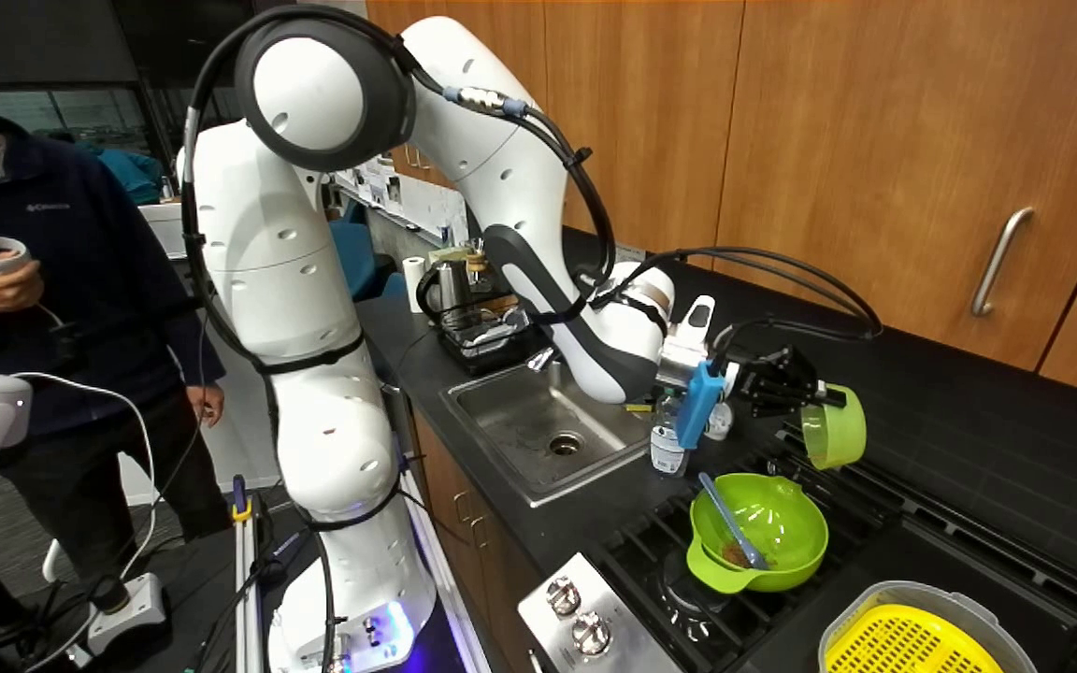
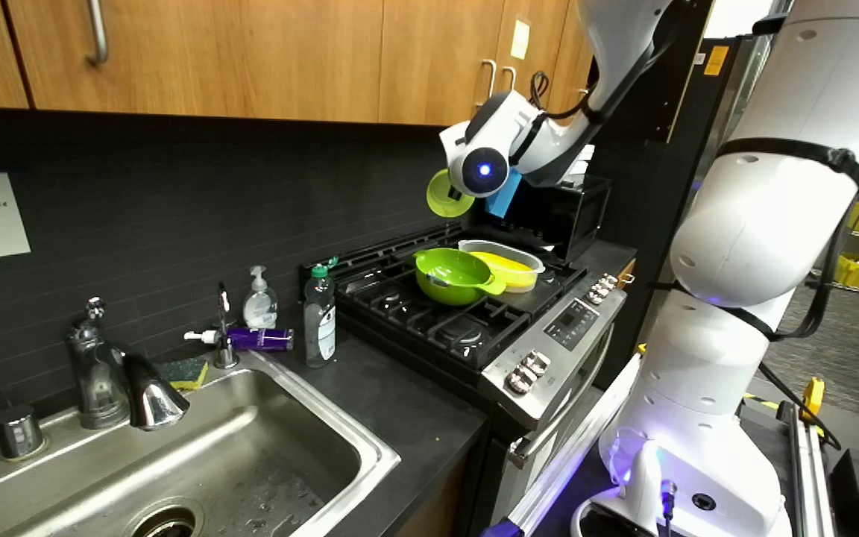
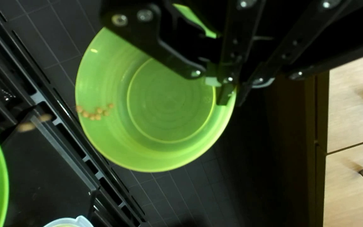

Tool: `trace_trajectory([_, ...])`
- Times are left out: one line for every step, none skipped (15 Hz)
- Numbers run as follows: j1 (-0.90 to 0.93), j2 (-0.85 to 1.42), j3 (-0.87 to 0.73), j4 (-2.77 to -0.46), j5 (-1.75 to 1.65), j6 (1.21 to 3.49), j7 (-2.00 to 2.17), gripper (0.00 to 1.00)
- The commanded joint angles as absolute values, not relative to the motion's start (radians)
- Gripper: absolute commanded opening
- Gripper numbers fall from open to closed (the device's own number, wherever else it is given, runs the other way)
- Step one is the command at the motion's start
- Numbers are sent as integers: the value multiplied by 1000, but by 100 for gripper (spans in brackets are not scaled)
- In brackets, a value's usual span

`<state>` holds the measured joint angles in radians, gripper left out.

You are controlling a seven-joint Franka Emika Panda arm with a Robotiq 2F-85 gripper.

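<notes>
1. In an exterior view, the gripper is right of centre in the frame, its fingers set narrowly about the wall of a small green bowl. The bowl is translucent, tipped onto its side and held above the stove, not touching it.
2. Same view, lower right of the frame: a large green bowl stands on the burner grates, a blue spoon leaning inside. Brown matter at its bottom is too small to identify. A yellow colander sits in a clear tub.
3. In an exterior view, the small green bowl shows at upper centre. The gripper is mostly hidden behind the arm; jaw gap cannot be told from here. A soap bottle stands left of the stove.
4. In the wrist view, the gripper enters from the top, jaws almost together. One finger is inside the small green bowl, its mate outside, the rim pinched between at the bowl's right edge. The mouth faces the camera.
5. Same view: brown pieces lie in a short row on the bowl's left wall. Blurred brown shapes appear farther left, near the large green bowl's rim.
</notes>
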<state>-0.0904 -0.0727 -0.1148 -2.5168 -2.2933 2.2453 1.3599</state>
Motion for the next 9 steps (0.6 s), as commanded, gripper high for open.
trace_trajectory([-92, -108, -122, -2540, -2335, 2226, 1395, 1])
trace_trajectory([-93, -109, -123, -2540, -2337, 2223, 1398, 1])
trace_trajectory([-93, -110, -123, -2540, -2340, 2219, 1402, 1])
trace_trajectory([-94, -111, -123, -2541, -2347, 2214, 1407, 1])
trace_trajectory([-93, -112, -123, -2543, -2357, 2207, 1412, 1])
trace_trajectory([-93, -113, -124, -2543, -2363, 2203, 1415, 1])
trace_trajectory([-93, -115, -124, -2545, -2370, 2198, 1419, 1])
trace_trajectory([-93, -117, -125, -2547, -2377, 2193, 1424, 1])
trace_trajectory([-93, -119, -125, -2549, -2380, 2189, 1428, 1])
